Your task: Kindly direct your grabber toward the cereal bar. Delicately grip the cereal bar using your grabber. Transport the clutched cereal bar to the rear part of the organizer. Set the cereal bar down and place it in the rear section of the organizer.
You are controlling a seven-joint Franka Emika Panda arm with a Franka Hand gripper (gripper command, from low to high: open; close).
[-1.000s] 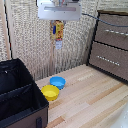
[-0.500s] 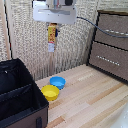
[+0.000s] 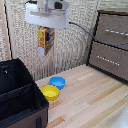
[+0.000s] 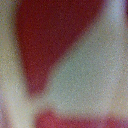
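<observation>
hand (image 3: 44,40): high above the table, near its back edge; fingers mostly hidden behind the bar, clamped on cereal bar, judging by how it hangs there w/ no other support.
cereal bar (image 3: 45,39): hangs under the white wrist, well clear of everything below; gripped near its upper part.
why held high: prob. carry height, enough to clear the organizer's soft walls before going down.
bar axis: long axis near vertical, slight tilt at most; printed yellow/orange face toward the exterior view's left-front, narrow end down.
wrist view: just red + pale blur, too close to read; likely the bar's print filling the lens.
organizer (image 3: 30,107): black, at the table's front corner on the exterior view's left; divider splits it into sections; bar not over it yet.
blue bowl (image 3: 57,82) + yellow bowl (image 3: 50,92): touching, on the table just beside the organizer's wall, roughly below the hand.
cabinet (image 3: 111,45): brown drawers at the table's far side, exterior view's right; well apart.
stage: transport, my read; placement not yet done.
</observation>
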